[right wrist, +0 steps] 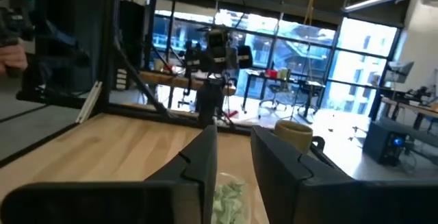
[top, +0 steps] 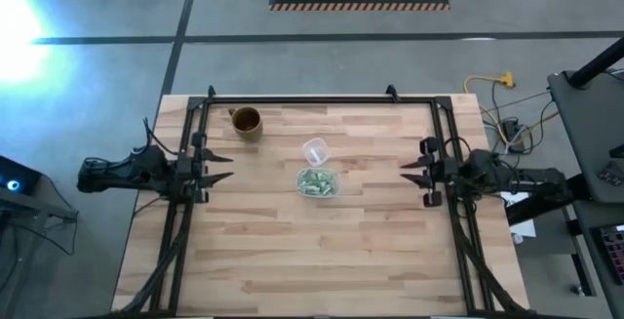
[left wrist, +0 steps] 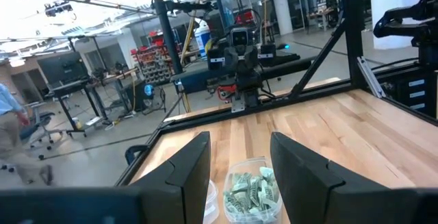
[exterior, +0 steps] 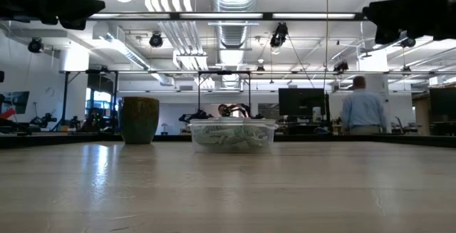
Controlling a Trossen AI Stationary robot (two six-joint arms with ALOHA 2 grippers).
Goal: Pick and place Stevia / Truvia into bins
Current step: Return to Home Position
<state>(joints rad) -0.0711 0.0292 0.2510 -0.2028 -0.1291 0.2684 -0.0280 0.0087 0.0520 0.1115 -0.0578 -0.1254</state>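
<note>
Stevia packets (top: 316,182): heaped, pale green and white, inside the clear container (top: 337,183), which stands near the middle of the table (top: 292,260).

Surroundings: a smaller clear round cup (top: 314,150) stands just behind the container, on its far side; from above I cannot tell whether the two touch. A brown mug (top: 246,122) stands farther back and to the container's left, well apart from it. In the low view the mug stands taller than the container, and a person (exterior: 362,108) stands in the room beyond.

Left gripper (top: 229,167): well to the left of the container, raised off the wood, fingers spread, nothing held. Its wrist view looks at the container through the gap.

Right gripper (top: 409,173): well to the right of the container, also raised, fingers parted by a narrower gap, nothing held.

Edges: a black frame (top: 292,101) borders the table behind the container and along both sides. A stretch of wood lies between the container and each gripper, and a wider one on its near side.
</note>
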